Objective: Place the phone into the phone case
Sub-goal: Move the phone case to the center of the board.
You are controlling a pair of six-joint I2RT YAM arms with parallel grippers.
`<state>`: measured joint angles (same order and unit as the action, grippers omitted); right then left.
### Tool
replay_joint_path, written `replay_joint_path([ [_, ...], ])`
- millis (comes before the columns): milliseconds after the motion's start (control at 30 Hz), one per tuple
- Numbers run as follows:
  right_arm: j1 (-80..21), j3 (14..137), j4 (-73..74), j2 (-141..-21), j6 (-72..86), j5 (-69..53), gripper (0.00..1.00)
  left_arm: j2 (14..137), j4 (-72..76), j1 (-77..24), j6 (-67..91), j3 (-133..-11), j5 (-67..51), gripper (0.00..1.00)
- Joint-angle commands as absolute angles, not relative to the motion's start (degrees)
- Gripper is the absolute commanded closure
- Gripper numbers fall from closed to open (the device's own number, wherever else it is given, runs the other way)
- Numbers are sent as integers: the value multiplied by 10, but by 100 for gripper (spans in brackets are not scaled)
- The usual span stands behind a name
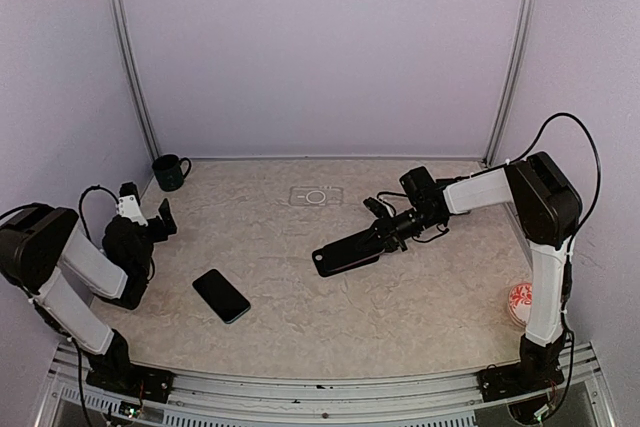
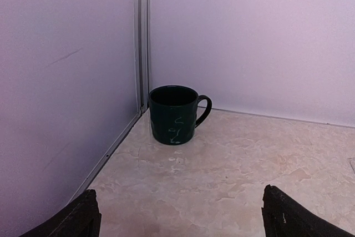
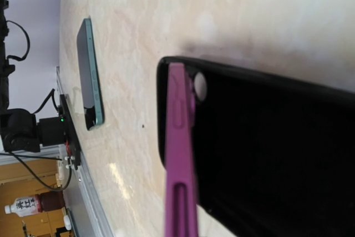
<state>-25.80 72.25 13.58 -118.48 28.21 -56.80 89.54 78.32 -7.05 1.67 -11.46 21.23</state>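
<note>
Left gripper (image 1: 147, 209): released, jaws wide, by the bench's (image 1: 420, 297) left edge.
Mug (image 1: 170, 172): upright, far left corner.
Phone (image 1: 221, 295): flat, near front edge, left of centre.
Phone case (image 1: 345, 252): mid-bench, well apart from phone.
Right gripper (image 1: 392, 232): clenched on the phone case's end.

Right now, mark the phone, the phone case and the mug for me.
phone (image 1: 221, 295): top external view, middle of its dark face.
phone case (image 1: 345, 253): top external view, middle of its black body.
mug (image 2: 173, 117): left wrist view, front of its wall.
</note>
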Motion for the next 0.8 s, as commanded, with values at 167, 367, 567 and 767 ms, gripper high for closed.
replay_joint_path([
  [167, -251, 719, 124, -1155, 289, -577, 100, 896, 787, -65, 19, -122, 207, 1],
  [367, -251, 721, 124, -1152, 289, -576, 100, 896, 783, -60, 21, -125, 195, 1],
  [567, -251, 717, 121, -1150, 290, -576, 100, 895, 768, -53, 25, -131, 179, 1],
  [767, -251, 715, 121, -1145, 289, -575, 100, 895, 768, -53, 24, -131, 179, 1],
])
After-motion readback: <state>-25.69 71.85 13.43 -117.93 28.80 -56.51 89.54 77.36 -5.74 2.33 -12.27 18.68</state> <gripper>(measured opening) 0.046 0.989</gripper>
